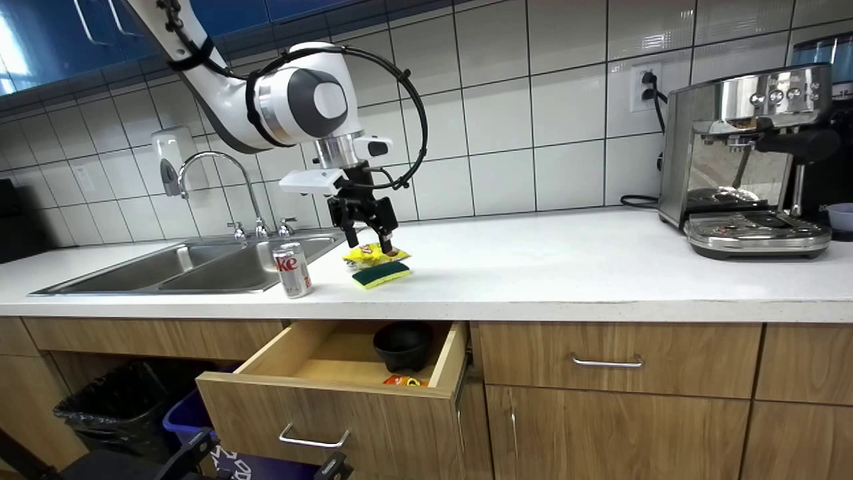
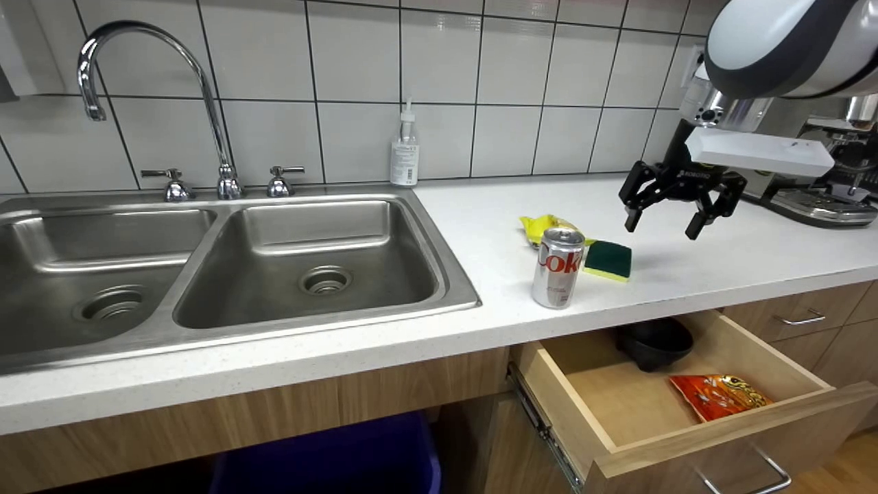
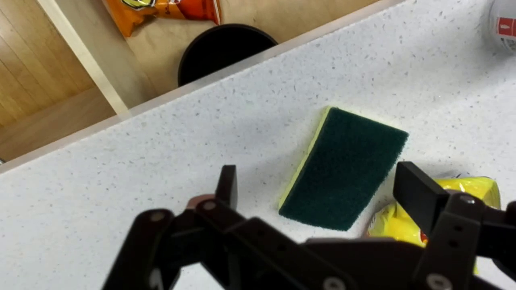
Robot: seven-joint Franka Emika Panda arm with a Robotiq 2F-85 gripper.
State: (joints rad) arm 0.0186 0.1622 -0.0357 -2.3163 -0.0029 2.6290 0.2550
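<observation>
So the gripper (image 2: 662,228) hangs over the counter (image 2: 480,233), spread wide, holding nothing; green sponge (image 3: 346,169) lies flat below, untouched, yellow packet (image 3: 395,224) at its 4 o'clock, silver Coke can (image 3: 504,26) between 1 and 2 in the wrist view; looks early to me tbh; drawer (image 2: 617,401) pulled out, no pickup done yet; it holds a black bowl (image 2: 655,343) and, at the bowl's 4 o'clock in an exterior view, an orange packet (image 2: 720,396); can't tell what's in the bowl.

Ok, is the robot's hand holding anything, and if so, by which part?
Nothing is held: the hand hangs open above the countertop, where the green-and-yellow scouring sponge lies clear of it.
</observation>
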